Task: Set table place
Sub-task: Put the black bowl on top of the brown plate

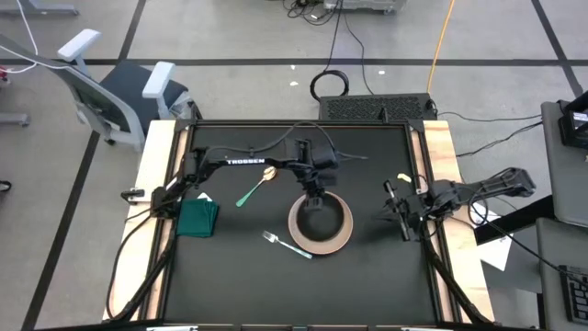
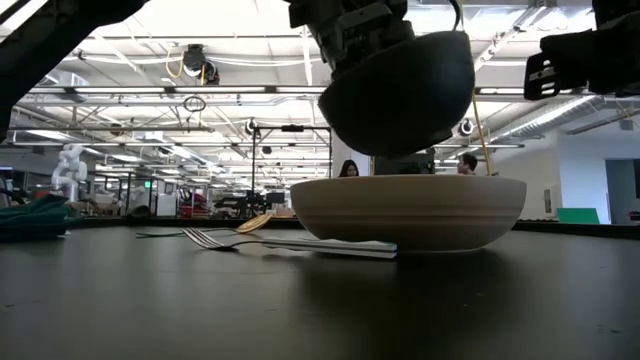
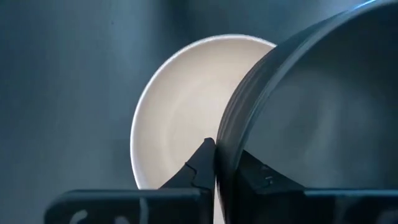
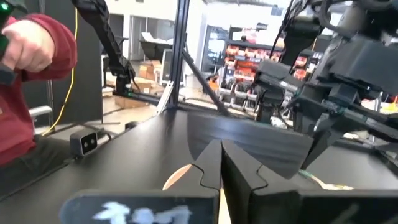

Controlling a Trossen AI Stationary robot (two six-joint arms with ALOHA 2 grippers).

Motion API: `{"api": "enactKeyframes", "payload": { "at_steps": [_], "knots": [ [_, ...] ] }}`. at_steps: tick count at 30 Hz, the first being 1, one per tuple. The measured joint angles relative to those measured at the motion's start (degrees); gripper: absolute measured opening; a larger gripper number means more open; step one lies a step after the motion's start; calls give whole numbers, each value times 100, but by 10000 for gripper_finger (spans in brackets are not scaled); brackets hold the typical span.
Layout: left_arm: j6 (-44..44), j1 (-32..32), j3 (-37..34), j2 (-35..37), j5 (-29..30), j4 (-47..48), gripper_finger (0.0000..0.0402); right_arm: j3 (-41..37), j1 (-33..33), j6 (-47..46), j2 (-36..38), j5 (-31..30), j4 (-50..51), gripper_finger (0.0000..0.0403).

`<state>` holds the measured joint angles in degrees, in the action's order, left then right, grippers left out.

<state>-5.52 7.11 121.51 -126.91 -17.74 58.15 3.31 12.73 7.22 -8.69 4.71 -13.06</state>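
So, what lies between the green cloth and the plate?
In the high view, the spoon and fork lie between the green cloth and the plate.

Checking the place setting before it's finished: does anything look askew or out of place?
The black bowl hangs tilted above the plate, its rim pinched in the left gripper, not yet set down. The fork and spoon lie at slants left of the plate, apart from each other. Nothing looks spilled or broken.
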Motion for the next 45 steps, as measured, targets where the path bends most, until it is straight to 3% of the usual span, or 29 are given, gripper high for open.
{"api": "enactKeyframes", "payload": {
  "at_steps": [20, 28, 35, 45],
  "knots": [
    [91, 221, -4, -296, -15, 236, 7, 2, 0, -20, 94, -5, 138, 0],
    [19, 212, -7, -486, 9, 341, 28, 2, 0, -28, 90, -11, 171, 0],
    [-42, 169, -4, -568, 81, 392, 7, 4, 0, -30, 91, -15, 200, 0],
    [-103, 51, -4, -708, 166, 312, 33, 4, 0, -74, 92, -15, 219, 0]
  ]
}}
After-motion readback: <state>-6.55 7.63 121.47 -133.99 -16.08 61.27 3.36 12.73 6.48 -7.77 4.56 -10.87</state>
